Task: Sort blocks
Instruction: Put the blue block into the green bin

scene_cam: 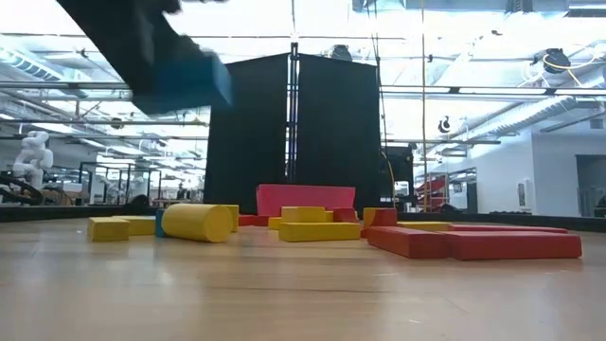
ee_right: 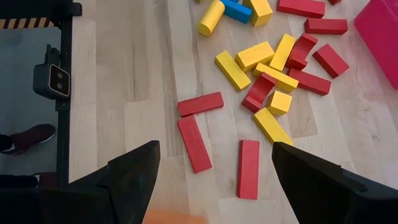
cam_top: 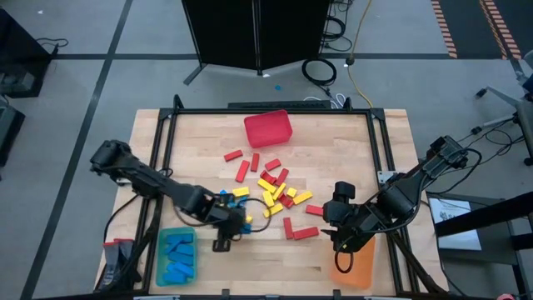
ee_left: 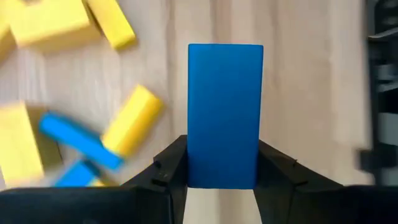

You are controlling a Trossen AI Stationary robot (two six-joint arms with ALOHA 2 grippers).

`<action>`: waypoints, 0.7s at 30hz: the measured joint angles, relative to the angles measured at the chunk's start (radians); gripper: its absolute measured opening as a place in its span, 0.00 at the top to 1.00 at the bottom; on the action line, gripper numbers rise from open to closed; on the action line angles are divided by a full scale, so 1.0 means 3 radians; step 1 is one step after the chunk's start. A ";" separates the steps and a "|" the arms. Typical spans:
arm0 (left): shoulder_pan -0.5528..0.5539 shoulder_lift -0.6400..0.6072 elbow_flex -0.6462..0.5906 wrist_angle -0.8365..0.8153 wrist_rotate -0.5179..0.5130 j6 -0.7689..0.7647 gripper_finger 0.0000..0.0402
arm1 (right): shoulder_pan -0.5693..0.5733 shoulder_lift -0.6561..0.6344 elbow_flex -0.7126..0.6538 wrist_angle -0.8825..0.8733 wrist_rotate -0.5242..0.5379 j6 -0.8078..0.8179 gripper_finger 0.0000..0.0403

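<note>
Blue block point(ee_left: 225, 115) clamped between left gripper point(ee_left: 222, 180) fingers, long face toward the wrist camera, sticking out past the fingertips above bare wood. High view: left gripper point(cam_top: 236, 221) sits at the near-left side of the table point(cam_top: 200, 142), just right of the green bin point(cam_top: 176, 257), which holds several blue blocks point(cam_top: 177, 250). Low view shows the held blue block point(scene_cam: 185, 85) lifted clear of the tabletop. Beside the left gripper: a few yellow and blue blocks point(ee_left: 93, 140) lying crossed. Main pile of red and yellow blocks point(cam_top: 275, 187) scattered mid-table; yellow cylinder point(scene_cam: 197, 223) apart from them. Loose red blocks point(ee_right: 199, 127) lie to the right of the pile, near side. Red bin point(cam_top: 268, 128) at far centre. Right gripper point(cam_top: 343, 236) hovers near-right over the orange bin point(cam_top: 354, 262), fingers point(ee_right: 134, 171) spread wide, nothing between them.
</note>
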 joint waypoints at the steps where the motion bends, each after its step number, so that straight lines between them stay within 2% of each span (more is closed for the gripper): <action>1: -0.0070 -0.0076 0.0000 -0.0112 -0.0012 -0.0127 0.66 | 0.0000 0.0000 0.0000 -0.0005 0.0000 -0.0002 0.24; 5: -0.0484 -0.0298 0.0000 -0.0594 -0.0130 -0.0757 0.66 | 0.0000 0.0000 0.0000 -0.0009 0.0003 -0.0006 0.24; 9: -0.1027 -0.0345 0.0000 -0.0906 -0.0169 -0.1500 0.66 | 0.0000 0.0000 0.0000 -0.0009 0.0010 -0.0019 0.24; 16: -0.1883 -0.0345 0.0000 -0.0953 -0.0309 -0.2937 0.66 | 0.0000 0.0000 0.0000 -0.0007 0.0013 -0.0022 0.24; 21: -0.2286 -0.0319 0.0000 -0.1033 -0.0388 -0.3659 0.66 | 0.0000 0.0000 0.0000 -0.0002 0.0020 -0.0075 0.24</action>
